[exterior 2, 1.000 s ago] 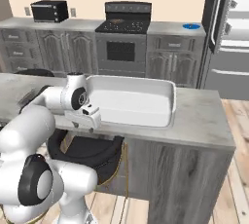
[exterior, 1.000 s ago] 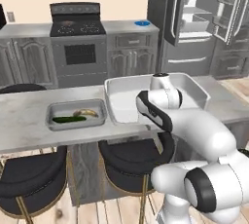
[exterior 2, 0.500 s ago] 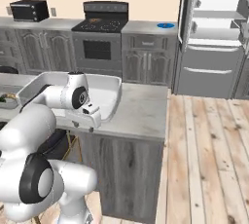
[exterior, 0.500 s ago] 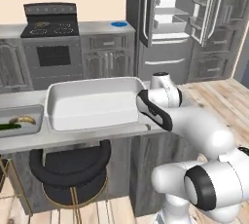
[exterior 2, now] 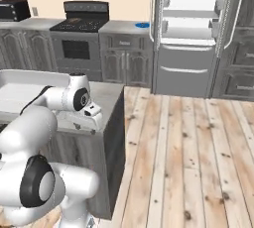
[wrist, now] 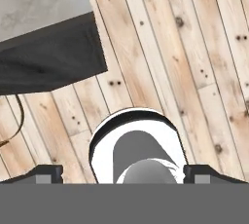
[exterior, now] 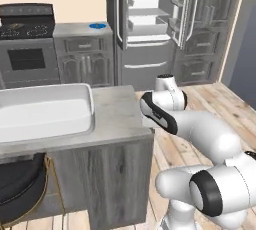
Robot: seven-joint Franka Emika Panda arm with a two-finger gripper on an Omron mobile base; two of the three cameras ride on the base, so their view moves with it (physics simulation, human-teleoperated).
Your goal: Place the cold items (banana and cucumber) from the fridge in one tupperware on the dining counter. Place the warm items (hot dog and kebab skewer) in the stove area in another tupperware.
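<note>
The pincer point(wrist: 124, 173) stood spread and empty over the wooden floor point(wrist: 194, 47), the white tupperware point(exterior: 45, 111) at nine o'clock on the worktop point(exterior: 117, 116); it likely was light, stiff, best gripped by its rim.

Tupperware point(exterior: 45, 111): white. Dining counter point(exterior: 117, 114): mottled grey top, dark grey wood-grain sides. Floor point(exterior 2: 188, 147): light knotted planks. Stove point(exterior 2: 79, 33): black. Fridge point(exterior 2: 191, 33): grey, white interior.
</note>
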